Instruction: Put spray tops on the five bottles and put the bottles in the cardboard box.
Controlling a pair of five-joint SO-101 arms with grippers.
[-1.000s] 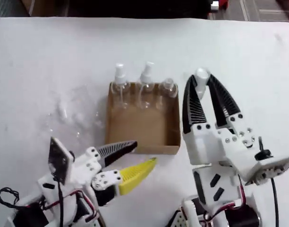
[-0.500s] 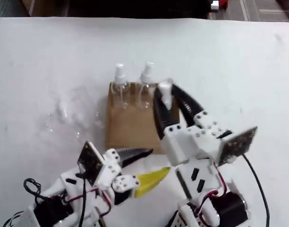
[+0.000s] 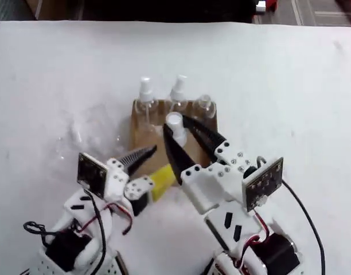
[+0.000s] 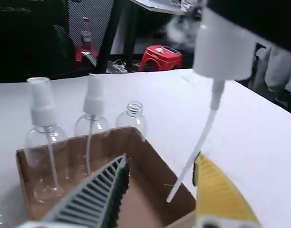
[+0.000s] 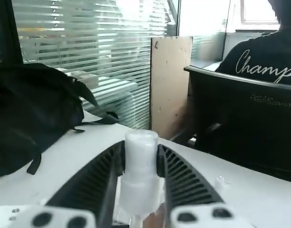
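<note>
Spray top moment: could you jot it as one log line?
right gripper: shut on spray top; left gripper: open; capped bottles: two; uncapped bottle: one

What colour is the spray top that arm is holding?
White. The spray top shows best in the right wrist view.

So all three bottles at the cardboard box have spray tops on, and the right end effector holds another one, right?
Only two do; the third bottle has a bare neck, as the left wrist view shows. The right end effector does hold a spray top.
</note>
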